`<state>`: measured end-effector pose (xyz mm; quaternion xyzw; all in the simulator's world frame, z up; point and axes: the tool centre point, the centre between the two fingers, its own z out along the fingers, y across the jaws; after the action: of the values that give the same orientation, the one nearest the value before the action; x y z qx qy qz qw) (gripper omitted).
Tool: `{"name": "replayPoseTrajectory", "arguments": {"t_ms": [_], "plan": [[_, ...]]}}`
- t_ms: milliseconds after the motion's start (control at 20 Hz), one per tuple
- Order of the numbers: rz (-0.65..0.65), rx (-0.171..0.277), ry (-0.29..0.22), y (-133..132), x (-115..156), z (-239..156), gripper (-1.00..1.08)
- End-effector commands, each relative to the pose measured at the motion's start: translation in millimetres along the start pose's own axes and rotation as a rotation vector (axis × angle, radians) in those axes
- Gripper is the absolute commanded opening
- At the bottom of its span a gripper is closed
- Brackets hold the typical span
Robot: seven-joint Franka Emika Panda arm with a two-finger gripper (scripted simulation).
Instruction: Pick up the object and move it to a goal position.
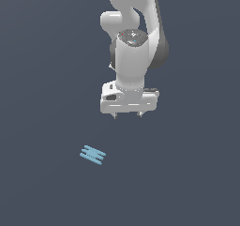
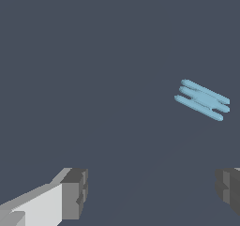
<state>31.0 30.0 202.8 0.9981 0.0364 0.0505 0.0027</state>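
The white arm holds its gripper (image 1: 127,116) pointing down above the dark counter (image 1: 42,79), jaws spread wide with nothing between them. The object (image 1: 93,154), a flat light-blue piece of thin parallel bars, lies on the counter apart from the gripper, lower and toward the exterior view's left.

The exterior view looks down at the arm from afar; the wrist view looks close past the jaws; both share the object (image 1: 92,154) (image 2: 202,99).
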Motion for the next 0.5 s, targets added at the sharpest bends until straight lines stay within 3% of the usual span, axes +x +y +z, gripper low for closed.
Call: {"name": "replayPoseTrajectory", "arguments": {"t_ms": [0, 450], "plan": [[-0.009, 0.000, -0.001, 1.0, 1.1, 1.0, 1.00], [-0.107, -0.004, -0.011, 11.9, 11.2, 11.6, 1.00]]}}
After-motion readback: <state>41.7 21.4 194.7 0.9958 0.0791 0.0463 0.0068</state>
